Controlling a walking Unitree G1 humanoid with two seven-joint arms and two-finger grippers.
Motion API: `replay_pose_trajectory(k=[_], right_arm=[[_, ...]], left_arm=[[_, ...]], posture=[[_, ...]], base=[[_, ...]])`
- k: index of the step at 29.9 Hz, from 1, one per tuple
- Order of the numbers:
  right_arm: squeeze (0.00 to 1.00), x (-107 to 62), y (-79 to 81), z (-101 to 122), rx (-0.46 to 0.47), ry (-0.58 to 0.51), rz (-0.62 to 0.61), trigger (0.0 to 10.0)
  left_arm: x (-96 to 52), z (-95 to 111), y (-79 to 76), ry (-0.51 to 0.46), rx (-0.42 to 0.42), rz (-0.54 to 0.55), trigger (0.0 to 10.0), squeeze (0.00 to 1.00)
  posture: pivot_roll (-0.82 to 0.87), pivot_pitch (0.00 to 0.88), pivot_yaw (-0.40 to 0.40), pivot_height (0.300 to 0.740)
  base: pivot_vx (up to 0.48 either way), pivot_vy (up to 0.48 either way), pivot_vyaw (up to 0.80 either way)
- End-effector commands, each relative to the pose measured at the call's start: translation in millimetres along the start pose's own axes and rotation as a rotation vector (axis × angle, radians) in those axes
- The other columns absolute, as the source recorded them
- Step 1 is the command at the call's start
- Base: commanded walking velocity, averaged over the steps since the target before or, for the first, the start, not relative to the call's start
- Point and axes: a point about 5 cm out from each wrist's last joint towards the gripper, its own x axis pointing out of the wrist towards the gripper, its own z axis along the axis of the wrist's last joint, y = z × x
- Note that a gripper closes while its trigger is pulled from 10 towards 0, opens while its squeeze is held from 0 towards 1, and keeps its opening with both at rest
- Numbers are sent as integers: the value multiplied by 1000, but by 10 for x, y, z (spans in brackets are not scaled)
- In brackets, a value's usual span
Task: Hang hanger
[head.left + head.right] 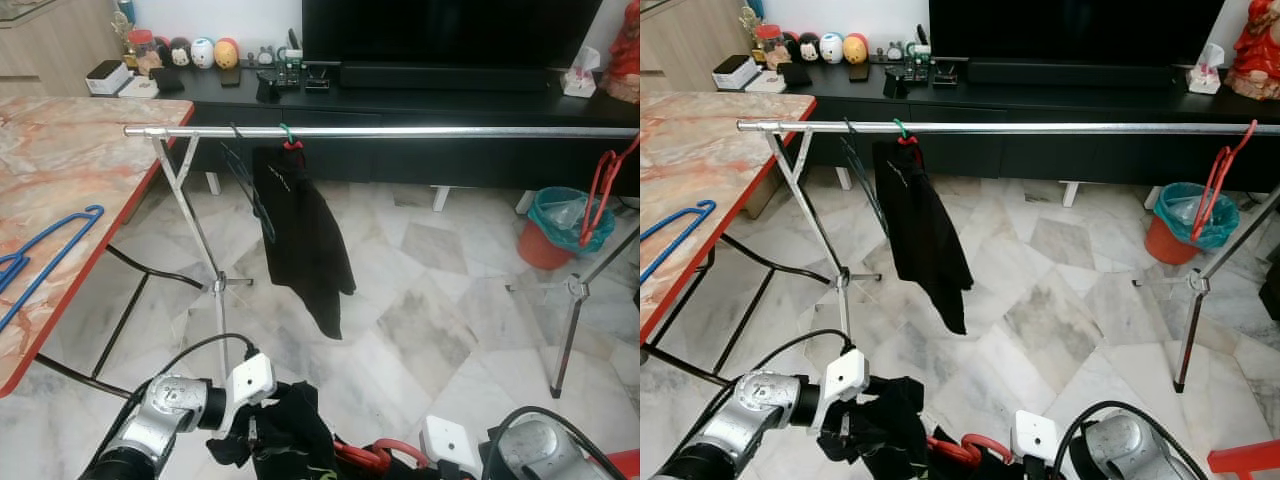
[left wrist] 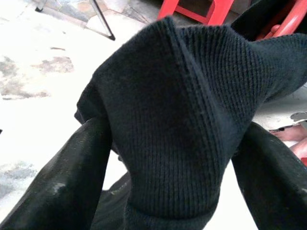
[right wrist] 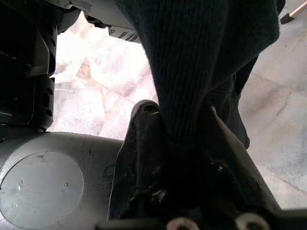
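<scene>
While the right gripper pinches the soft black garment [image 1: 285, 425] and the left one is open around it, the red hanger [image 1: 365, 457] lies between them, low down. The cloth is floppy and light, so grip the stiff hanger near its hook.
</scene>
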Motion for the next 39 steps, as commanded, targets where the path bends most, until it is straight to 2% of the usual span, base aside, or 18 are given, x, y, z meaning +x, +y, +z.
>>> replay_pose_trajectory(k=[1, 19, 36, 37, 38, 39], right_arm=[[0, -16, -13, 109, -41, -30, 5, 10000], [0, -25, -57, 92, -38, -24, -17, 10000], [0, -25, -100, 117, -45, -40, -37, 10000], [133, -20, -94, 124, -44, -47, -33, 10000], [133, -20, -94, 124, -44, -47, -33, 10000], [765, -18, -91, 126, -44, -50, -29, 10000]], left_arm=[[14, -9, -24, 5, -4, -32, 0, 0], [-41, -74, -142, 31, -56, -170, 0, 0], [-46, -76, -175, 33, -69, -202, 0, 0], [-46, -76, -176, 33, -68, -202, 0, 0], [-46, -76, -176, 33, -68, -202, 0, 0], [-45, -74, -177, 32, -68, -203, 0, 0]], posture=[[-25, 68, 16, 740], [-21, 67, 18, 740], [-20, 66, 16, 740], [-19, 66, 16, 740], [-19, 66, 16, 740], [-20, 66, 15, 740]], base=[[0, 0, 0], [0, 0, 0], [0, 0, 0], [0, 0, 0], [0, 0, 0], [0, 0, 0]])
